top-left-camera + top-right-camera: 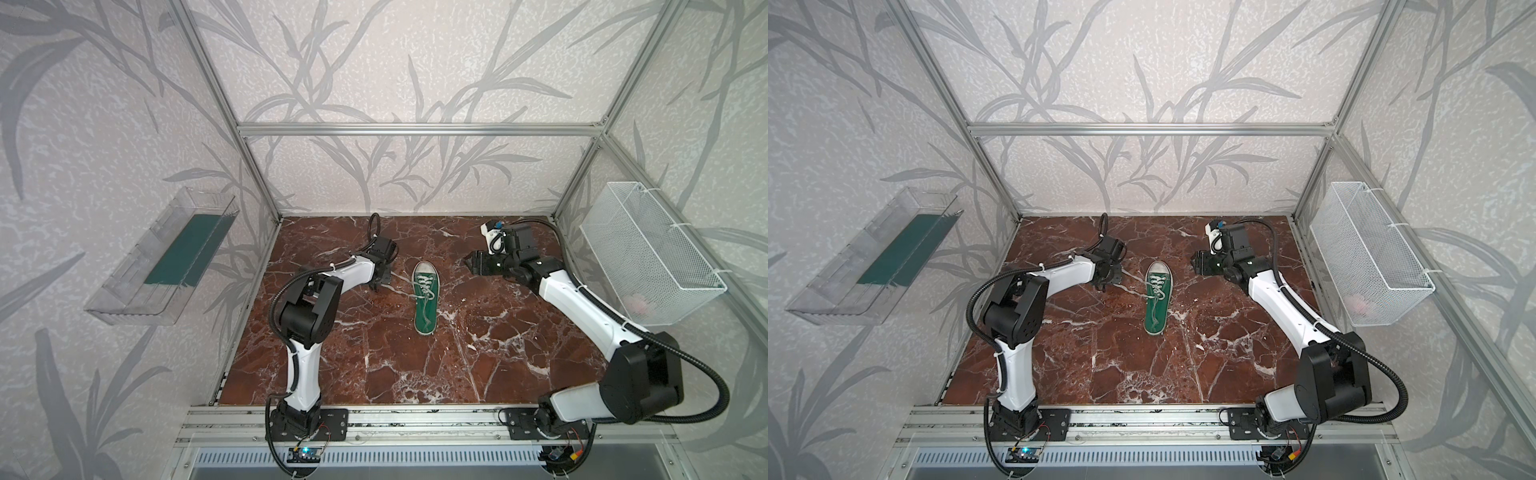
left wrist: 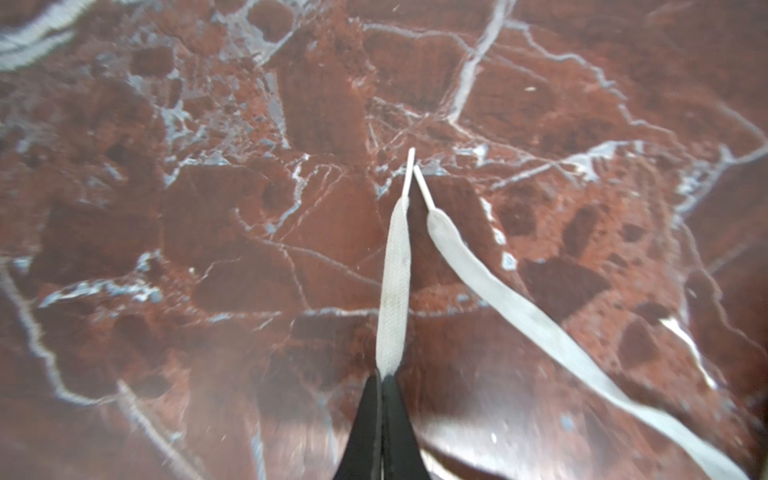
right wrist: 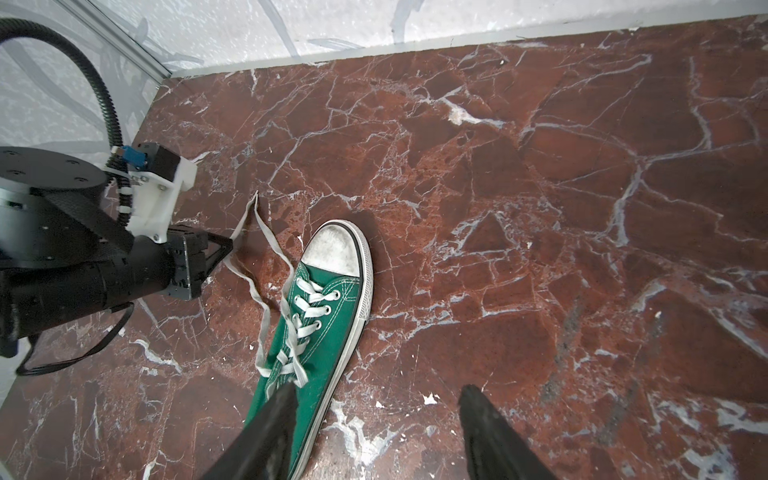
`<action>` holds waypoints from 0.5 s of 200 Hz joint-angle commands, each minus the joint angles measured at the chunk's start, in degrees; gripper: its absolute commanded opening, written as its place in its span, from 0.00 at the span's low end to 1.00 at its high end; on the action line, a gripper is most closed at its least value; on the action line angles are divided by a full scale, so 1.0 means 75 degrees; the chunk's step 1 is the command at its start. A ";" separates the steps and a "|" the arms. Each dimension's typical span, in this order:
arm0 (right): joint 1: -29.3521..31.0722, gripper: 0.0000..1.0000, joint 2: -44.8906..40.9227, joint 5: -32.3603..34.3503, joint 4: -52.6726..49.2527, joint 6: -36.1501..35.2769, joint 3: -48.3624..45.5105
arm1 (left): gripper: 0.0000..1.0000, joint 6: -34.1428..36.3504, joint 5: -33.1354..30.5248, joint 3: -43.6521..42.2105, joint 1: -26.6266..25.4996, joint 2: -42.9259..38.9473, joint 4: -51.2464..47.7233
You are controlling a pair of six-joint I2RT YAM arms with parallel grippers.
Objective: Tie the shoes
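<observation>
A green shoe [image 1: 425, 297] was seen resting on its sole near the middle of a red marble table [image 1: 457, 365], with its white toe pointed toward the back wall [image 1: 415, 174]. The left gripper [image 2: 384, 379], set just beside the toe, was clamped on one white lace [image 2: 392, 291] near its end. The second lace [image 2: 498, 299] was seen lying loose on the table alongside. The right gripper [image 3: 379, 397] was held on the shoe's other side, its jaws spread apart and nothing gripped.
</observation>
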 commanded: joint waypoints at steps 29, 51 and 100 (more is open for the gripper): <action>-0.0333 0.63 -0.0831 -0.0110 0.0016 0.0297 -0.0725 | 0.03 0.0779 -0.0214 0.0457 -0.0495 -0.0906 -0.0124; -0.0620 0.63 -0.1257 -0.0212 0.0110 0.0481 -0.1161 | 0.03 0.1129 -0.0184 0.0975 -0.0915 -0.0856 -0.0287; -0.1394 0.63 -0.2277 -0.0089 0.0030 0.0581 -0.1835 | 0.03 0.1832 -0.0026 0.2514 -0.2089 -0.0271 -0.0283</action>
